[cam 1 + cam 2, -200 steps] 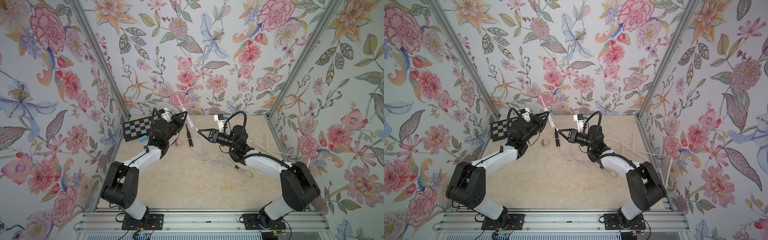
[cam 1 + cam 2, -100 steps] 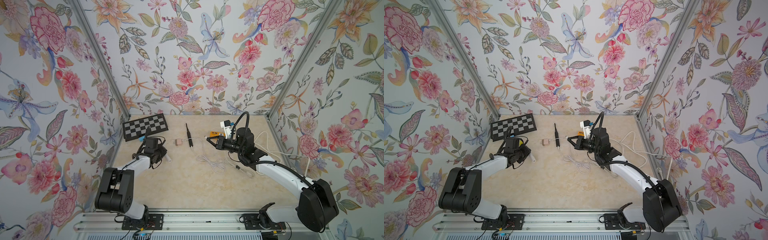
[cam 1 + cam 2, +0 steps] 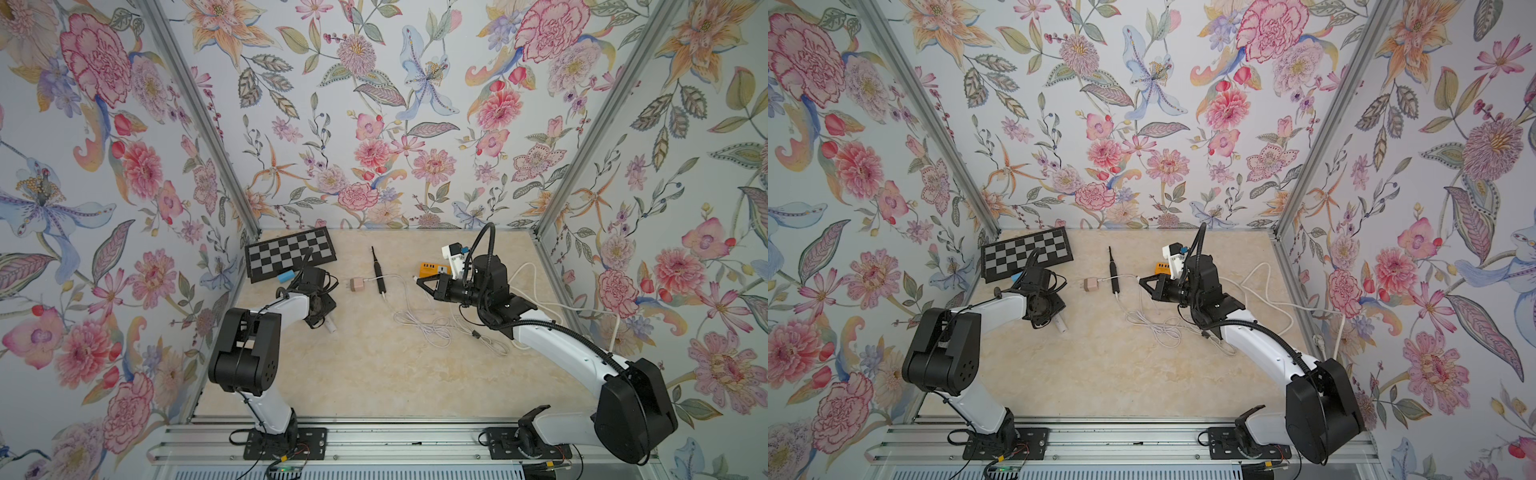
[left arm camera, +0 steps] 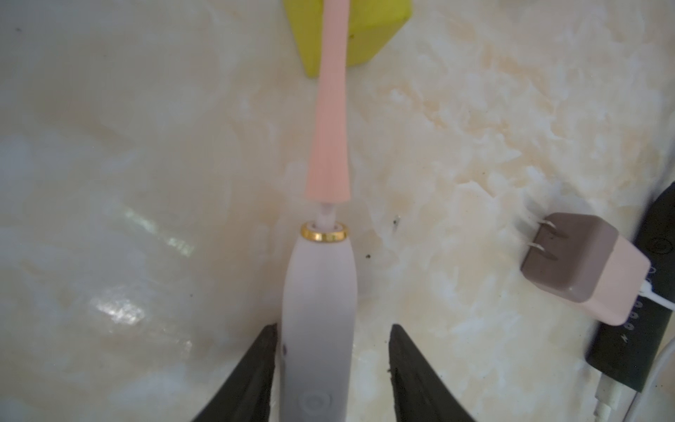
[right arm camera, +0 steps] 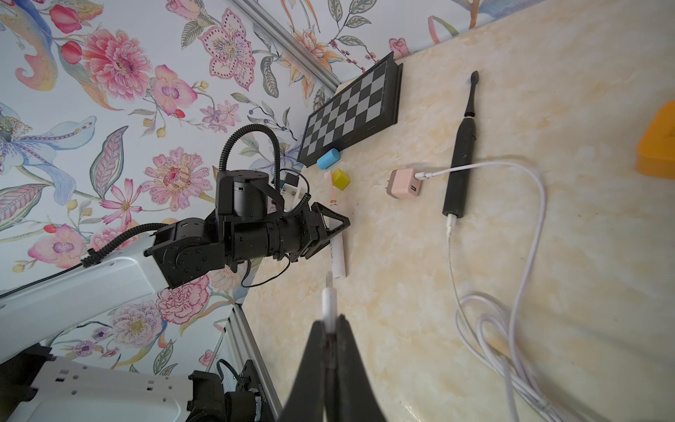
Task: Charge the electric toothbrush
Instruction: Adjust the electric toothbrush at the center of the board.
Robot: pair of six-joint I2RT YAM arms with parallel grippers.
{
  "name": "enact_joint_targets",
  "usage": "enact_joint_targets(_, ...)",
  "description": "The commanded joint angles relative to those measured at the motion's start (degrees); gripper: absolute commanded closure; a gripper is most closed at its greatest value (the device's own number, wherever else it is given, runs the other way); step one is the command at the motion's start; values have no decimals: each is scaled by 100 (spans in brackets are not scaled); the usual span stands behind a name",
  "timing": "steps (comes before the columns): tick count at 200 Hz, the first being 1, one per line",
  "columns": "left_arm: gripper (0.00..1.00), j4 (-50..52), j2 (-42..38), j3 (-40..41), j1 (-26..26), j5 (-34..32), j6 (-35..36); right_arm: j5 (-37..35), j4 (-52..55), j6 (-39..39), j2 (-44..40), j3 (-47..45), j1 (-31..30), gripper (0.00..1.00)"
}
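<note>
Top views: a second ago both arms were up mid-table, the left gripper (image 3: 323, 316) holding the white toothbrush (image 3: 331, 327) toward the right gripper (image 3: 419, 282). Now they have pulled apart. The left arm is folded low at the table's left side near the chessboard (image 3: 291, 255), elbow tucked and wrist pointing down, with the brush flat on the table under it. The right arm reaches forward and high, its jaws pointing toward the black toothbrush (image 3: 378, 274), which lies apart from them. The pink adapter (image 3: 356, 284) is just beside that brush and the orange power strip (image 3: 430, 269) is behind the gripper. Left wrist view: the jaws have just parted, about halfway. The white toothbrush (image 4: 317, 292) lies between them, one finger close against it with a clear gap on the other side, so it is let go and the gripper holds nothing. Right wrist view: the right jaws are pinched tight on a white plug (image 5: 328, 297), its tip sticking out free above the table. The black toothbrush (image 5: 460, 153) has a white cable (image 5: 511, 310) in its base. The pink adapter (image 5: 403, 182) also has a lead in it, and its prongs are bare. Whose cable the held plug belongs to I can't tell. Reading: the plug-in attempt on the white brush looks reset, since the plug is not in it. Charging is not done, and the adapter is not in the strip either.
</note>
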State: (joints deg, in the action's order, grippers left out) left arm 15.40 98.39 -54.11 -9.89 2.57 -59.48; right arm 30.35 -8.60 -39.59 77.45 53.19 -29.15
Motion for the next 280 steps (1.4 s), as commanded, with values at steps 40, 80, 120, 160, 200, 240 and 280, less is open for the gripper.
enact_joint_targets(40,47,714,-224,-94,-211,-60,105,111,16,110,-26,158,119,100)
enact_joint_targets(80,55,581,-227,85,-286,-44,15,112,-18,76,-131,-10,172,100)
enact_joint_targets(120,63,495,2,38,-361,54,42,97,7,48,-223,-96,198,100)
enact_joint_targets(160,85,210,25,127,-417,473,-27,77,-2,4,-221,-123,216,100)
enact_joint_targets(200,100,-733,-732,60,-610,1249,-430,128,-356,16,138,-69,32,100)
enact_joint_targets(240,100,-1124,-1083,-1061,-736,1668,-1085,187,-1652,-35,782,133,-657,100)
enact_joint_targets(280,100,-1244,-1207,-1396,-756,1670,-1731,17,-2775,69,1414,154,-1047,100)
